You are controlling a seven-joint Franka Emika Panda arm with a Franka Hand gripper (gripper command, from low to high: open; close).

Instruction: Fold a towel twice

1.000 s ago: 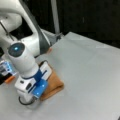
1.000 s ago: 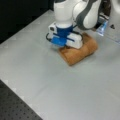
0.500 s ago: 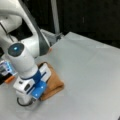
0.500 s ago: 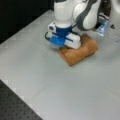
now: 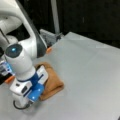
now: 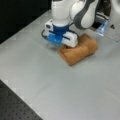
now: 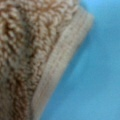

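The orange-brown towel lies on the grey table as a small, thick folded bundle, seen in both front views. My gripper is down low at the bundle's edge at a front view's left, and its white and blue hand covers that edge. The fingers are hidden behind the hand and the cloth. In the wrist view the towel fills the left side very close up, its fuzzy loops and pale hem running diagonally against a blue surface.
The arm's white body stands over the table's back left corner. Small orange pieces sit by the table's edge near the arm's base. A metal post rises behind. A dark perforated board borders the table.
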